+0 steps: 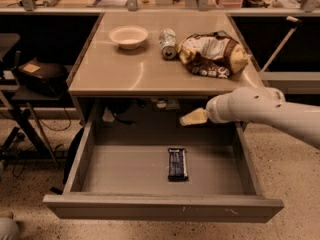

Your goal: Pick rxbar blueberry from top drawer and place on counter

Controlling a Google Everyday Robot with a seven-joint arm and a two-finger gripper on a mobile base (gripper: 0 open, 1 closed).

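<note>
Fingers (196,116) appear open, empty. Nearest, the top drawer (160,207) stands open; the rxbar blueberry (177,163) lies flat on its floor. The gripper (183,120) hovers above, far right. Step: approach. Next: descend onto bar. Counter (125,74) lies beyond.

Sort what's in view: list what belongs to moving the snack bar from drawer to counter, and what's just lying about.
Job: snack bar, lying in the open drawer; counter; gripper, above the drawer's back right, just under the counter edge.
Lying about: bowl, can and chip bag, all on the counter.
</note>
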